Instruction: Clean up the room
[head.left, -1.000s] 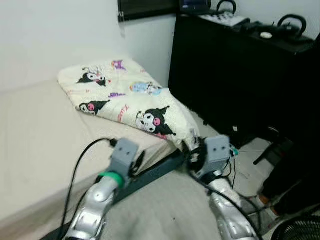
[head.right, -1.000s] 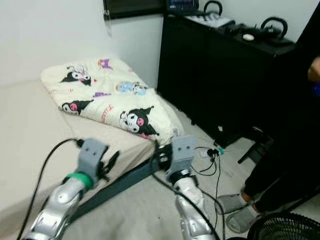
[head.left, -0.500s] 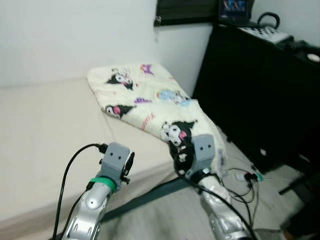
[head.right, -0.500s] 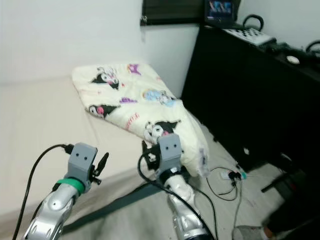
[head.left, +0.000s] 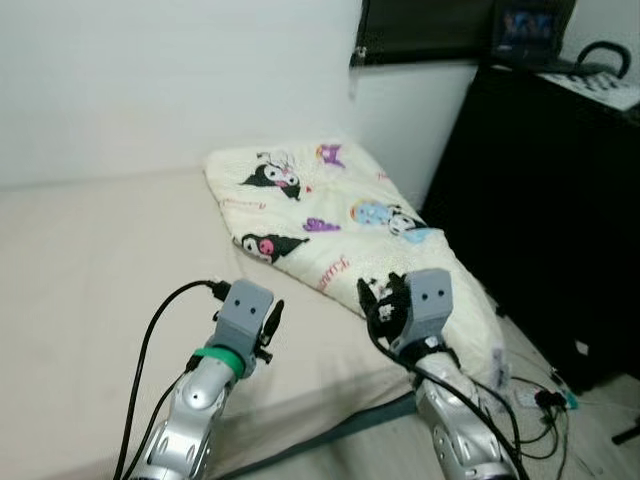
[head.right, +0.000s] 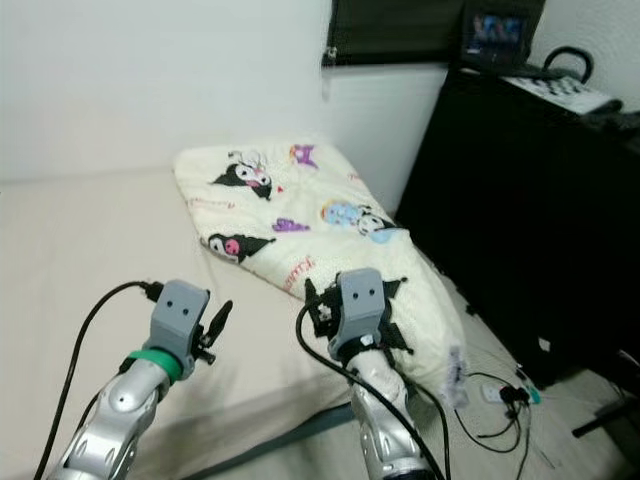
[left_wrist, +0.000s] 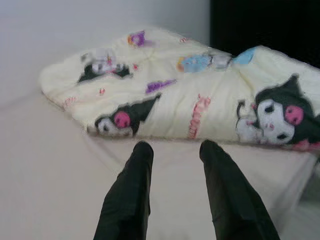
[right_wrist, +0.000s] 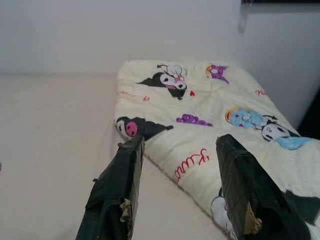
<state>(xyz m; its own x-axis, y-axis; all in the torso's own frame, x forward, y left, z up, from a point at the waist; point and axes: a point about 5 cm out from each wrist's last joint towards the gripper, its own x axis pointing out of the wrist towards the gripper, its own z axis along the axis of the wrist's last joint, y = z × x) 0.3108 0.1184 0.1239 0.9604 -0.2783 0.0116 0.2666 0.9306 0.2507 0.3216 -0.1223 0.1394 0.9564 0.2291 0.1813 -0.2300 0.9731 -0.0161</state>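
In the left eye view, a folded cream blanket (head.left: 340, 225) with cartoon prints lies on the far right corner of the beige bed (head.left: 90, 260), and one end of it hangs over the bed's edge toward the floor. The left gripper (head.left: 272, 320) is held above the mattress, near the bed's front edge and apart from the blanket. The right gripper (head.left: 378, 300) is just in front of the hanging part of the blanket. A black cabinet (head.left: 560, 200) stands at the right, and some cables (head.left: 540, 400) lie on the floor beside it.

In the right eye view, the same scene appears, with a small screen (head.right: 497, 30) on top of the cabinet.

In the left wrist view, the two black fingers (left_wrist: 131, 190) are spread apart with nothing between them, above the bare sheet, and the blanket lies just beyond their tips.

In the right wrist view, the fingers (right_wrist: 117, 185) are wide apart and hold nothing; one finger is over the sheet, the other is over the blanket.
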